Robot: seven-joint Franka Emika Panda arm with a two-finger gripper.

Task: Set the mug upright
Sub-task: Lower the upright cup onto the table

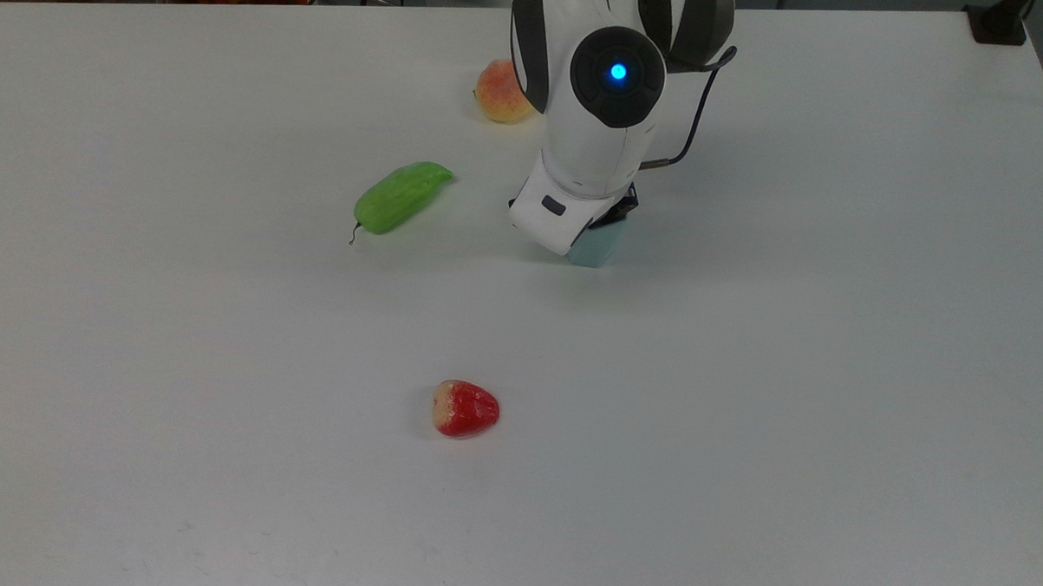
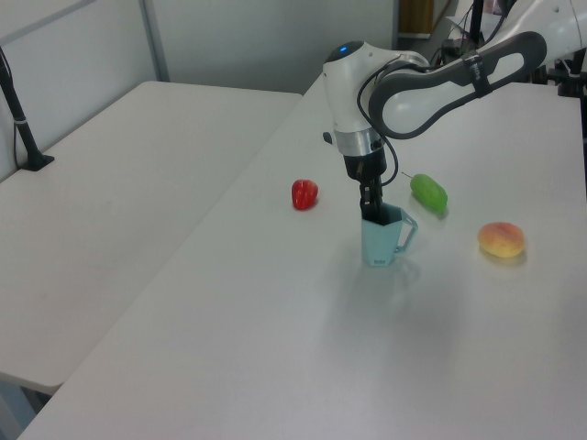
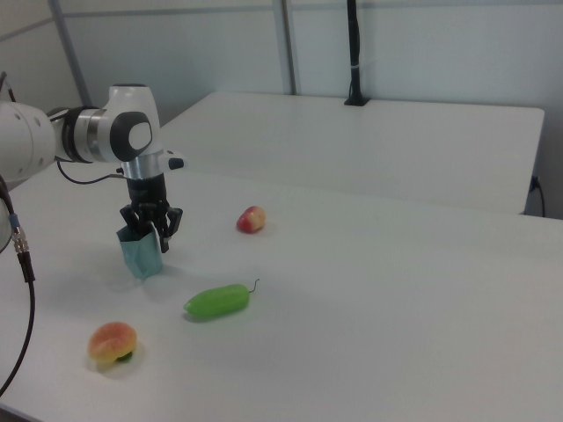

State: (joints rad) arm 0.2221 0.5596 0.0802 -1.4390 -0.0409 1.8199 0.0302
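I see the mug (image 2: pixel 382 237) standing upright on the white bench (image 1: pixel 744 379), handle toward the left view's right. The gripper (image 2: pixel 371 206) reaches down into its rim; the fingers (image 3: pixel 164 230) are opening from the mug's wall, one inside and one outside. In the top view the mug (image 1: pixel 594 243) sits right of the green cucumber (image 1: pixel 399 197), nearer than the peach (image 1: pixel 501 91) and far beyond the strawberry (image 1: pixel 464 408). I can read no labels or writing on any item.
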